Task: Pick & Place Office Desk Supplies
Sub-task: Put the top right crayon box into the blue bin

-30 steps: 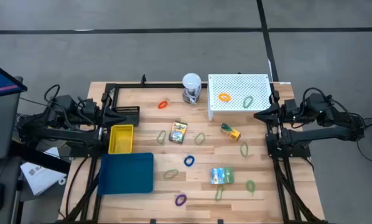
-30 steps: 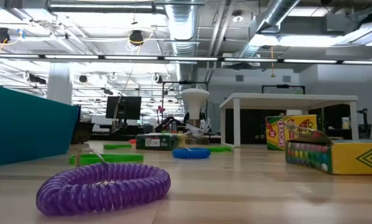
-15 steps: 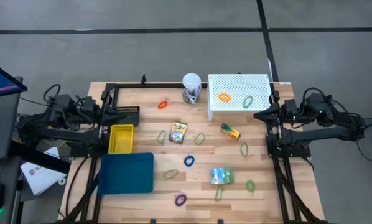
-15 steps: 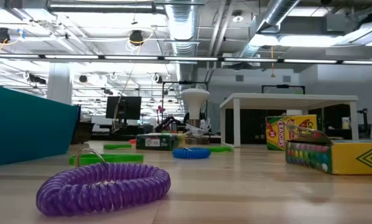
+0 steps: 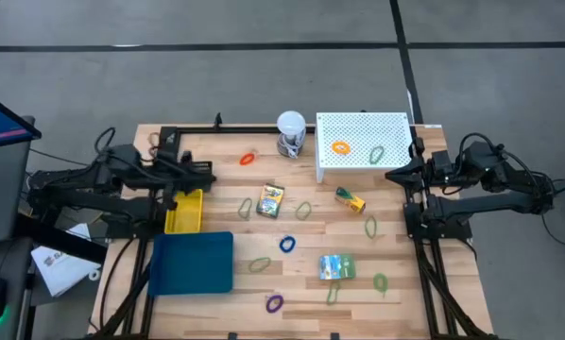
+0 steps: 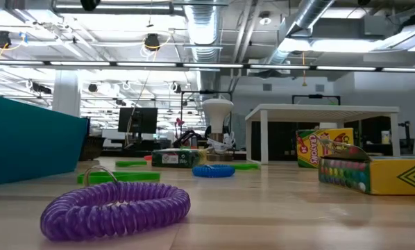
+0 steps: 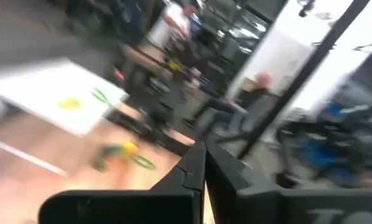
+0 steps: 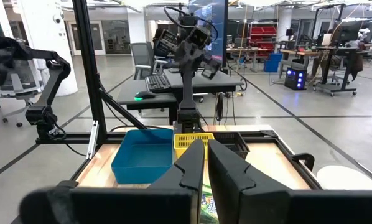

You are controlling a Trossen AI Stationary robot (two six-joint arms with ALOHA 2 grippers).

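Note:
Thin loops lie flat on the wooden table: orange [image 5: 248, 159], blue [image 5: 287, 244], purple [image 5: 274, 303] and several green ones. Two printed packets [image 5: 271, 200] [image 5: 336, 267] and a small yellow-green piece [image 5: 350, 199] also lie flat. At the left stand the yellow bin [image 5: 184, 210] and the blue tray [image 5: 192, 262]. The black mesh basket [image 5: 199, 181] is mostly covered by my left arm. My left gripper [image 5: 207, 170] is shut and empty above the basket. My right gripper [image 5: 393, 173] waits shut and empty at the right edge. In the low view the purple loop [image 6: 116, 208] lies nearest.
A white perforated stand [image 5: 363, 142] at the far right carries an orange loop [image 5: 340, 147] and a green loop [image 5: 376, 154]. A white ball-topped object [image 5: 291, 127] stands beside it. Beyond the table are desks, another arm rig and seated people.
My left arm has reached from the table's left edge toward the middle, so its shut gripper now stands over the black mesh basket, and its wrist has rolled. My right arm and the things on the table have kept still.

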